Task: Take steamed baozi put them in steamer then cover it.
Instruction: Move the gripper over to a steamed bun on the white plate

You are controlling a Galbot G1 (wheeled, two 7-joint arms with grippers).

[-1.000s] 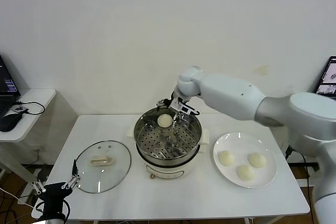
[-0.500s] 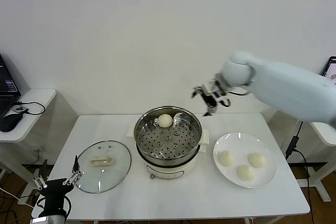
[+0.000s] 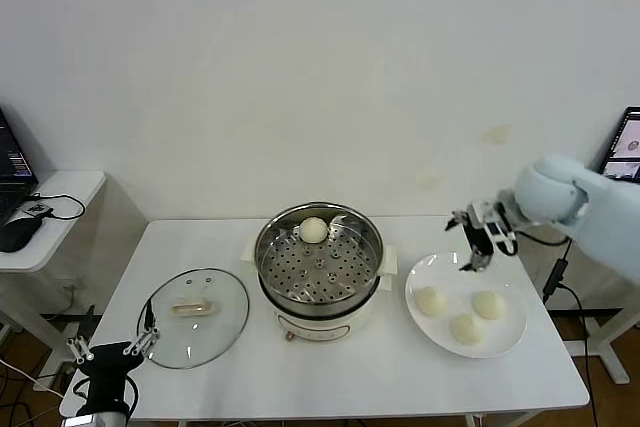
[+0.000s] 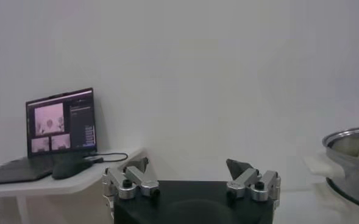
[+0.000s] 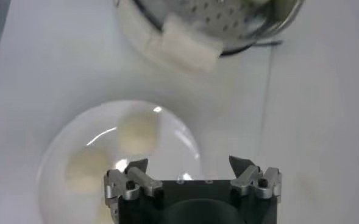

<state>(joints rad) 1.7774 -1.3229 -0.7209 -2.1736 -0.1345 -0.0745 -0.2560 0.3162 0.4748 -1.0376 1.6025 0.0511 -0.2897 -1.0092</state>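
White table (image 3: pixel 330 367). Right gripper (image 3: pixel 478 240), fingers spread and empty, has swung from steamer (image 3: pixel 319 259) to over plate (image 3: pixel 510 339): one baozi (image 3: pixel 314 230) delivered, three remaining. Left gripper (image 3: pixel 108 349) open, parked.

A plain white wall (image 3: pixel 300 67) stands behind the white table (image 3: pixel 340 367). To the left, a small side desk (image 3: pixel 55 197) holds a laptop (image 3: pixel 12 162) and a black mouse (image 3: pixel 18 232).

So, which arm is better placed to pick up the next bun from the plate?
The right. Its gripper hangs open well above the plate, where three buns lie. The left gripper is at the table's near left corner, beside the glass lid.
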